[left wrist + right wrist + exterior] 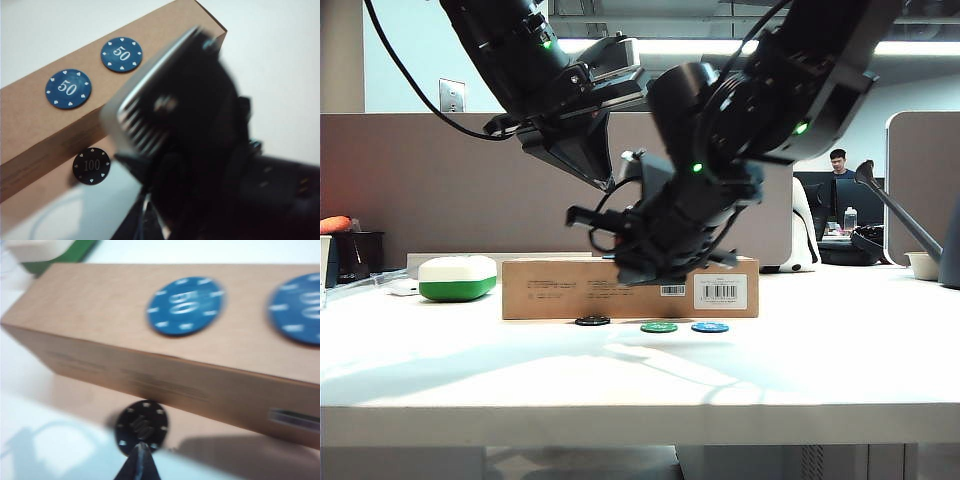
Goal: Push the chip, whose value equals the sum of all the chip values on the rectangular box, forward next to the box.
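The black chip [592,321] marked 100 [91,165] lies flat on the white table, close against the front wall of the rectangular box [550,290]. Two blue 50 chips [68,88] [121,54] lie on the box top [100,305]. My right gripper [142,452] is shut with nothing in it. Its joined tips point at the near rim of the black chip [141,426]; touch cannot be told. Seen from outside, the right gripper [625,268] hangs in front of the box above the chips. My left gripper [582,150] is held high over the box, its jaws shut.
A green chip [659,327] and a blue chip [710,327] lie on the table to the right of the black one. A white-and-green rounded case [458,278] stands left of the box. The right arm [200,150] fills much of the left wrist view.
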Robot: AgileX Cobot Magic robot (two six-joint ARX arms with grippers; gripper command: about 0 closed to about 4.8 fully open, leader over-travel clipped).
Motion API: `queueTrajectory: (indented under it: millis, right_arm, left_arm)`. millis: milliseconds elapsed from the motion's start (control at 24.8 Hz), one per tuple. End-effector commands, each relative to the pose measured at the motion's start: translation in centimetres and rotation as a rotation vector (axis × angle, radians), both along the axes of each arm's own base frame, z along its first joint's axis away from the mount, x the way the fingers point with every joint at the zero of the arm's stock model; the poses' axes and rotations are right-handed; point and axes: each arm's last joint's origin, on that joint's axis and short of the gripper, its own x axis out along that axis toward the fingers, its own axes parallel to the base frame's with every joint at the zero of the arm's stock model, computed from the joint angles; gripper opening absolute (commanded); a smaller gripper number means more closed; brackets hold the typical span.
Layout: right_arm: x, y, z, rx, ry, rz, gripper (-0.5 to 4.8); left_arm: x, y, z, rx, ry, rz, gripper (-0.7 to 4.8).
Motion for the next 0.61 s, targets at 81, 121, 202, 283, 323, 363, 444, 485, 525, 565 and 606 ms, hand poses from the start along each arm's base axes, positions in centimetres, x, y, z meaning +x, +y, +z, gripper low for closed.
queueTrajectory:
  millis: [81,121,202,283,323,363,444,485,525,565,606]
  right_arm:
    - [-0.5,-2.2,2.8,0.041,-0.052,-0.067,-0.05]
    - [-0.7,-3.4,3.7,0.051,-0.071,-0.093,-0.05]
    - [-1.0,-4.8,4.7,0.056,-0.086,-0.116,-0.05]
    - [-1.4,-6.3,5.5,0.055,-0.084,-0.143,-0.05]
    - [-1.6,-6.7,5.7,0.054,-0.082,-0.149,-0.05]
    - [-2.2,-7.6,6.1,0.050,-0.077,-0.159,-0.05]
    - [-3.8,-8.8,6.8,0.051,-0.089,-0.167,-0.06]
    - [-4.7,-9.3,7.2,0.052,-0.103,-0.176,-0.05]
    - [-6.0,-10.2,7.7,0.053,-0.126,-0.205,-0.05]
    - [-6.9,-10.8,8.0,0.054,-0.139,-0.221,-0.05]
    - [-8.3,-11.6,8.5,0.063,-0.159,-0.233,-0.05]
  left_arm:
    - [0.0,0.0,0.2,-0.004,-0.010,-0.004,-0.05]
    - [0.0,0.0,0.2,-0.004,-0.010,-0.004,-0.05]
    - [0.0,0.0,0.2,-0.003,-0.010,-0.004,-0.05]
    - [0.0,0.0,0.2,-0.003,-0.010,-0.004,-0.05]
    - [0.0,0.0,0.2,-0.004,-0.010,-0.004,-0.05]
    - [0.0,0.0,0.2,-0.004,-0.010,-0.004,-0.05]
    - [0.0,0.0,0.2,-0.004,-0.010,-0.004,-0.05]
    - [0.0,0.0,0.2,-0.004,-0.010,-0.004,-0.05]
    - [0.0,0.0,0.2,-0.004,-0.010,-0.004,-0.05]
    - [0.0,0.0,0.2,-0.004,-0.010,-0.004,-0.05]
    - [0.0,0.0,0.2,-0.004,-0.010,-0.004,-0.05]
